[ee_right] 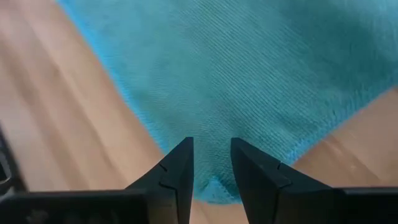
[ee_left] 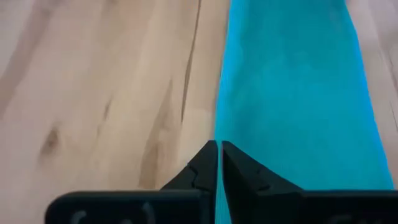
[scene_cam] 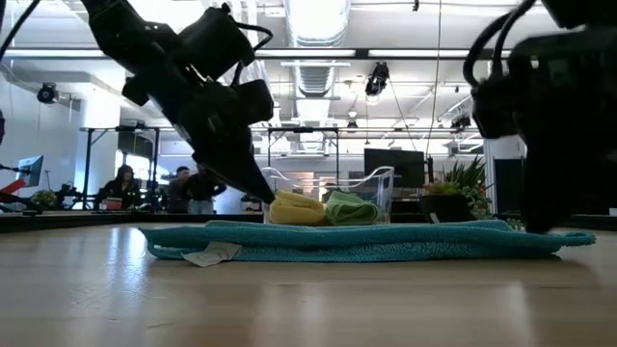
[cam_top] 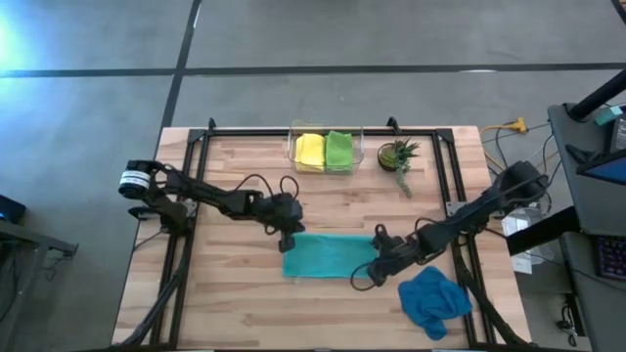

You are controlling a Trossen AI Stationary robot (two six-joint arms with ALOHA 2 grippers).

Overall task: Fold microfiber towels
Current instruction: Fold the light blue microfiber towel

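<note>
Teal towel [cam_top: 328, 256] is lying folded into a flat strip on the bench [cam_top: 235, 303], stretching between the two grippers. The left gripper [cam_top: 287, 242] is reaching in low at one end, its fingers [ee_left: 239, 171] pressed together with the towel's long edge running out straight ahead of their tips. The right gripper [cam_top: 364, 279] is angling down at the opposite end, its fingers [ee_right: 177, 171] slightly spread with a towel corner lying between them. The wrist views are showing these finger gaps, which the high view is not resolving. The low view is showing a small white tag [scene_cam: 210, 254] at the towel's end. A crumpled blue towel [cam_top: 432, 300] is lying just beyond the right gripper; yellow towel [cam_top: 310, 151] and green towel [cam_top: 338, 151] are sitting folded in a clear bin [cam_top: 292, 137] beside a potted plant [cam_top: 396, 156].
</note>
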